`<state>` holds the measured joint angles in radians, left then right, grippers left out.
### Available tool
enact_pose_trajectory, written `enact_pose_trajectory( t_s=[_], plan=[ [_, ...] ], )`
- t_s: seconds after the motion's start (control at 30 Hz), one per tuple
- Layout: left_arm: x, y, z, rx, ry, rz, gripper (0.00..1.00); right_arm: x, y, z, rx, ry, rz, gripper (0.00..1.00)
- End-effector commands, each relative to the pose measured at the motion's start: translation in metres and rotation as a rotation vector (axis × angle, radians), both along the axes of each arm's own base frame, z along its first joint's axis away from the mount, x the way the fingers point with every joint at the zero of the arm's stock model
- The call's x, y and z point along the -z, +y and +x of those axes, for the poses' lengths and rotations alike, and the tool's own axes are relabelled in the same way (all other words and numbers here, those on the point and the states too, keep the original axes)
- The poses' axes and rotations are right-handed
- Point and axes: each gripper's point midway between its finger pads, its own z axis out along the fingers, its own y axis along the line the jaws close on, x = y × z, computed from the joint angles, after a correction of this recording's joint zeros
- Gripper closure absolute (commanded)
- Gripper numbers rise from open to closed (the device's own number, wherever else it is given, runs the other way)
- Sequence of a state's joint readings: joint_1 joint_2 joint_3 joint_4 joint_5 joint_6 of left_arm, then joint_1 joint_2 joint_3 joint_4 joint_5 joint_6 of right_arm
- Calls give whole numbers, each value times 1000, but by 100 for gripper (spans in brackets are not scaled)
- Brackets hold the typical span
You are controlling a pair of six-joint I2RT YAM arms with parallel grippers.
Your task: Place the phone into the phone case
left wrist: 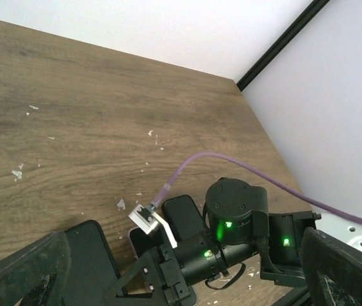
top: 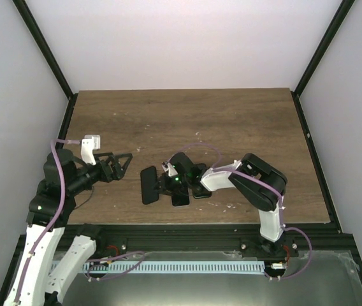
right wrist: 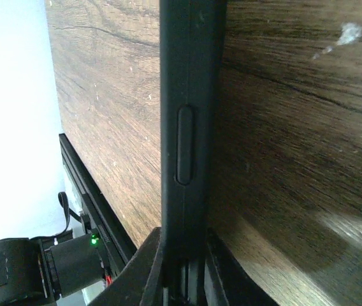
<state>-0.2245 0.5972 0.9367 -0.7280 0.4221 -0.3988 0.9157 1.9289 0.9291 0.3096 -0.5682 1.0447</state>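
Note:
My right gripper [top: 163, 182] is shut on the end of a black slab [top: 149, 185] and holds it just above the table. In the right wrist view the slab [right wrist: 187, 95] shows edge-on, matte black with a long side button. I cannot tell whether it is the phone. A dark slab with a pale, clear-looking rim [left wrist: 137, 241] lies under the right wrist, also in the top view [top: 181, 197]. No white ring shows on it. My left gripper [top: 118, 167] is open and empty, in the air left of the held slab.
Another black slab [top: 200, 187] lies flat beside the right wrist, also in the left wrist view [left wrist: 182, 218]. The right arm's purple cable [left wrist: 232, 162] loops over it. White crumbs dot the wooden table [top: 187, 121]. The table's front edge is close in front of the slabs.

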Motion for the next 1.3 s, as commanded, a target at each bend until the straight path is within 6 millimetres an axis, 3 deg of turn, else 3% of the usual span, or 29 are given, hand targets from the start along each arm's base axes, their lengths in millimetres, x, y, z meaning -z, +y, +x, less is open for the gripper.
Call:
enact_pose_trajectory(
  t_s=[0.0, 0.2, 0.47, 0.73, 0.9, 0.97, 1.0, 1.17, 1.27],
  plan=[
    [0, 3, 0, -14, -8, 13, 0, 0, 4, 8, 32, -20, -31, 86],
    [4, 4, 2, -23, 4, 9, 0, 9, -3, 7, 40, -11, -73, 79],
    [4, 3, 3, -21, 9, 2, 0, -9, -6, 11, 54, -48, -69, 71],
    [-2, 2, 2, -15, -11, -6, 0, -35, -27, 25, 113, -143, -103, 47],
    [-6, 4, 4, -38, -15, -31, 0, -62, -51, 35, 176, -232, -137, 23],
    [-5, 5, 5, -47, -13, -28, 0, -76, -64, 40, 207, -286, -158, 4],
    [-4, 6, 5, -54, -9, -24, 0, -83, -70, 41, 224, -309, -174, 1],
    [-3, 8, 4, -63, -7, -18, 0, -129, -105, 49, 307, -450, -213, 0],
    [-9, 6, 1, -51, -24, -26, 0, -174, -126, 49, 356, -550, -202, 0]
  ],
)
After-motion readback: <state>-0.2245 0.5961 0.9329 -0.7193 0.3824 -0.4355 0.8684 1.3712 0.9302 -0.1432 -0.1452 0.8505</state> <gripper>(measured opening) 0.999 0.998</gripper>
